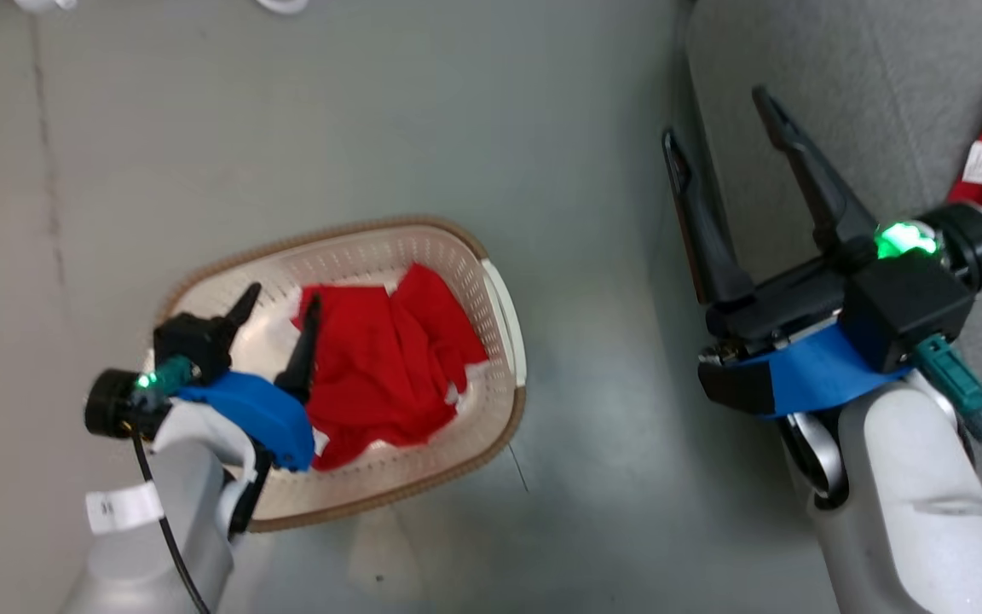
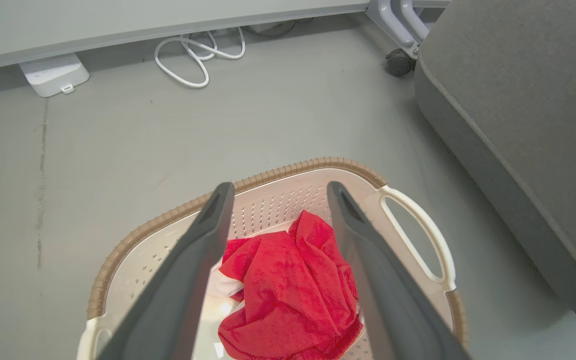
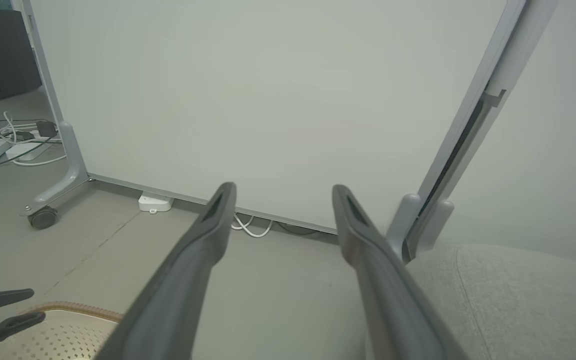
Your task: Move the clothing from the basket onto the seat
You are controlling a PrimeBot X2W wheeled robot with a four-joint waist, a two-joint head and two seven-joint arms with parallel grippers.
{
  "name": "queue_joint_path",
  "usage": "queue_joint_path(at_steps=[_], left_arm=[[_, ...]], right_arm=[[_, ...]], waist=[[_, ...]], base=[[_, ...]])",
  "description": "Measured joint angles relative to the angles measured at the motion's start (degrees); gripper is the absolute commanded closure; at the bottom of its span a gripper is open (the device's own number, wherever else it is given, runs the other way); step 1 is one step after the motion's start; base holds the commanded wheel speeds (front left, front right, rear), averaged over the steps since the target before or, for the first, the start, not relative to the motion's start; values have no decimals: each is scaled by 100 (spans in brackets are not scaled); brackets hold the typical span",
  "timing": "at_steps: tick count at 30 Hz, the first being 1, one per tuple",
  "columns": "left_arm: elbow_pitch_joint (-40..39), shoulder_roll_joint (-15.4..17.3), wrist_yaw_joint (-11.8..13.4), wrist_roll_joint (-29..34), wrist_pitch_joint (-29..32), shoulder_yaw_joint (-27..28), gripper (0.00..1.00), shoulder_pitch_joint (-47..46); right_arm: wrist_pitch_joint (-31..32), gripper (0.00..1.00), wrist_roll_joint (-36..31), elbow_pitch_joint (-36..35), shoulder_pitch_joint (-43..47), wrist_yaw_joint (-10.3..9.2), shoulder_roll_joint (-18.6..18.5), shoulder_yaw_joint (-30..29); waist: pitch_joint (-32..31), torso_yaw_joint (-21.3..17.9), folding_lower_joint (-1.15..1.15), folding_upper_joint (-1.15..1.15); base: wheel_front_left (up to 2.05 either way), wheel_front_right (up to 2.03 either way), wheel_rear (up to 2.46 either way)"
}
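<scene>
Right gripper (image 3: 283,189): fingers spread wide, nothing between them, aimed at the base of the white partition panel (image 3: 268,100). Cable loop (image 3: 250,227) and small white box (image 3: 154,202) lie under the panel's lower edge. Grey seat (image 3: 518,300) sits below the panel's right post. Basket (image 3: 68,325) rim is below the panel's left end, with the left gripper (image 3: 38,303) tips over it.

red clothing (image 1: 380,367) with white patches; cream perforated basket (image 1: 423,256), brown woven-look rim; grey seat (image 1: 866,94); grey-green floor (image 1: 457,111).
</scene>
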Motion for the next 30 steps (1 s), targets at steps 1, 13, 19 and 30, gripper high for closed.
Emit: queue_joint_path(at_steps=[1,13,19,30], left_arm=[[142,47,0,-31,43,-68,0,-156],[1089,171,0,-581,249,-1084,0,-1491],[1354,134,0,-899,335,-1688,0,-1735],[2504,-47,202,-939,508,-1926,0,-2117]], right_arm=[[-10,0,-1,-68,-93,0,1,36],[-312,0,288,-347,-454,0,-1,144],[-439,0,392,-333,-439,0,0,119],[-504,0,587,-463,-138,0,0,93]], waist=[[179,-42,0,0],[1920,-615,0,0],[2323,-844,-1,0],[2404,-999,-2,0]], base=[[0,0,0],[0,0,0],[0,0,0],[0,0,0]])
